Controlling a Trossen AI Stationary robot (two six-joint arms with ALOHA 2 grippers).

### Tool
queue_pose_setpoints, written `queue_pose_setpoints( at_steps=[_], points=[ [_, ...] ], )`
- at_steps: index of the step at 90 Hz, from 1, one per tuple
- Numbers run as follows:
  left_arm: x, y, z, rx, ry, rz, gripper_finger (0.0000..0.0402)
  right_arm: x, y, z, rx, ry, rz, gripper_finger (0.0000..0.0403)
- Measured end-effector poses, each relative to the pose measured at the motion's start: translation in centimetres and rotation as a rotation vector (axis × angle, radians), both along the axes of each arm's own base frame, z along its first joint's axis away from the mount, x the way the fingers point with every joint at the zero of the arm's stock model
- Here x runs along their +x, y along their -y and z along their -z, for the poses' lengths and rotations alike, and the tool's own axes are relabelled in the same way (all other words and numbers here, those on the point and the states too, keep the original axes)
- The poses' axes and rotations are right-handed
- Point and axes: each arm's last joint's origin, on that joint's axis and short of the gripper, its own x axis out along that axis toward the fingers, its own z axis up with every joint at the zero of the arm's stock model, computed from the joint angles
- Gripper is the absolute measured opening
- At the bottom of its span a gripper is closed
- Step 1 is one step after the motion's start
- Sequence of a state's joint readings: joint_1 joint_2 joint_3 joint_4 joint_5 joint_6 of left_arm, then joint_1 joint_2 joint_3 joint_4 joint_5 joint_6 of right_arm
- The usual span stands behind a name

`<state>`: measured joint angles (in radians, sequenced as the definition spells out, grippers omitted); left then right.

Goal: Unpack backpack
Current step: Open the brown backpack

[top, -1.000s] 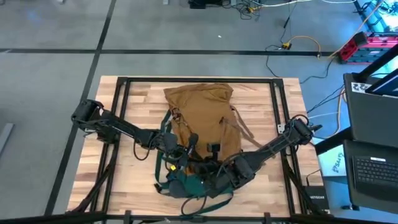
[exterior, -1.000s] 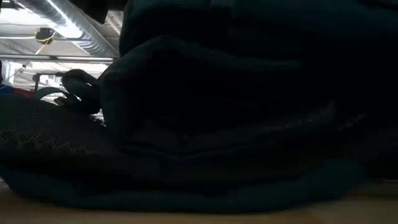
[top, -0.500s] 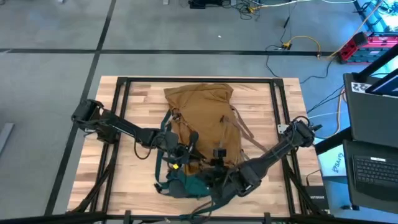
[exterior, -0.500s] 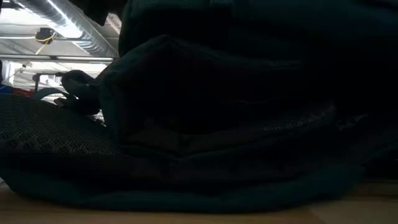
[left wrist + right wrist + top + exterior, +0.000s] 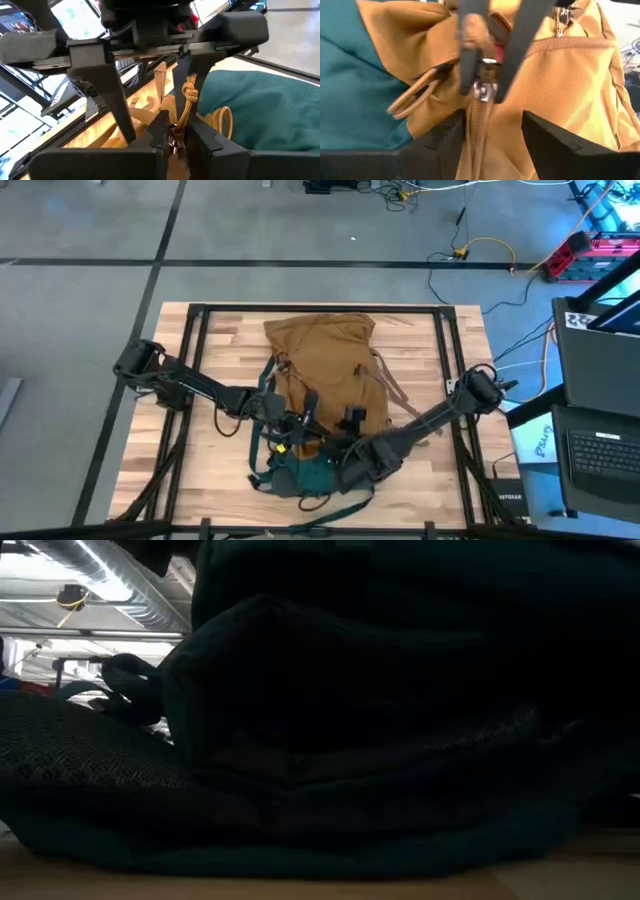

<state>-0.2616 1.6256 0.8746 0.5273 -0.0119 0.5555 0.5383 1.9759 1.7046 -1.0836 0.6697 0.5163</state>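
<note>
The unpacking has hardly begun. The backpack (image 5: 320,395) lies flat in the middle of the wooden worktop (image 5: 215,340), tan side up, with its dark teal bottom end toward the near edge. Nothing has been taken out yet, as far as one can see: no loose things lie on the worktop around it. The bag looks mostly closed, so the zip has to be opened first, and then the things inside must come out. All of that is left to do.

Both hands are down at the teal end of the backpack, close to each other. The left hand (image 5: 297,426) comes in from the left side. Its two fingers are pinched together on the zip pull (image 5: 174,135), a small metal piece with a knotted tan cord (image 5: 188,97) tied to it. The teal cloth lies just beside this hand.

The right hand (image 5: 350,423) reaches in from the right side and sits on top of the backpack, just beside the left hand. Its fingers are spread apart with tan cloth between them, and they do not seem to hold anything. It faces the left hand and the zip pull from the other side.

The low view shows only the dark bulk of the backpack up close.
</note>
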Motion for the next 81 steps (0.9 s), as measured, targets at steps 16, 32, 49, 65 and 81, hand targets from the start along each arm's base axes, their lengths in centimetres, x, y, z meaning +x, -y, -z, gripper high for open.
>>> queue_pose_setpoints(
  at_steps=[16, 32, 49, 65, 81],
  points=[
    [-0.1, 0.2, -0.1, 0.002, 0.003, 0.004, 0.0021, 0.1, 0.4, 0.4, 0.003, -0.012, 0.001, 0.0163],
    [-0.1, 0.2, -0.1, 0.001, 0.008, 0.003, 0.0021, 0.2, 0.1, 0.4, 0.043, -0.034, -0.024, 0.0046],
    [-0.2, 0.1, -0.1, 0.036, -0.005, -0.038, 0.0021, 0.1, 0.1, 0.5, 0.080, -0.060, -0.029, 0.0015],
    [-1.2, -0.2, -0.6, 0.052, -0.086, -0.106, 0.0021, -0.3, -0.1, 0.7, 0.128, -0.086, -0.003, 0.0006],
    [-2.2, -0.7, -1.1, 0.096, -0.146, -0.204, 0.0021, -0.9, -1.0, 0.7, 0.143, -0.092, -0.002, 0.0003]
  ],
)
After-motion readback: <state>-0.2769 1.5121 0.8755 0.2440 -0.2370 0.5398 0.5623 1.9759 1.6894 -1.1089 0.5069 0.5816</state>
